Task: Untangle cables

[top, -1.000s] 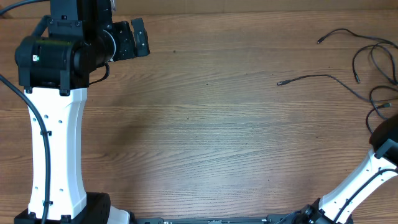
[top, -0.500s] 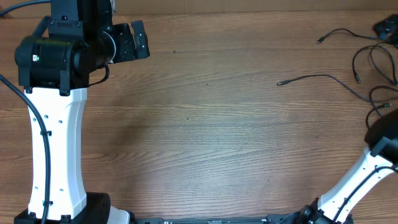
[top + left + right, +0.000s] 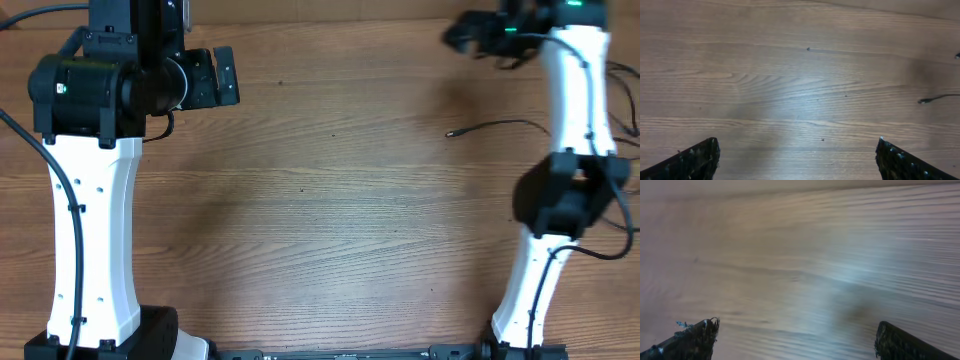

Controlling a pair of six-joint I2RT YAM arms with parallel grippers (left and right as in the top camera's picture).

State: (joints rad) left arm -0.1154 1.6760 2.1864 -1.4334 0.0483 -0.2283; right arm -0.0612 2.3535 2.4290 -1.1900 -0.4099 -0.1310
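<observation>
gaping empty, left tool (image 3: 797,152) and right tool (image 3: 797,332); cables (image 3: 490,124) seemingly partly hidden by right arm (image 3: 577,95).

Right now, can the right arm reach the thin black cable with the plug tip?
Likely yes: the open right claw hovers just beyond the thin black cable, only bare wooden table between.
</observation>
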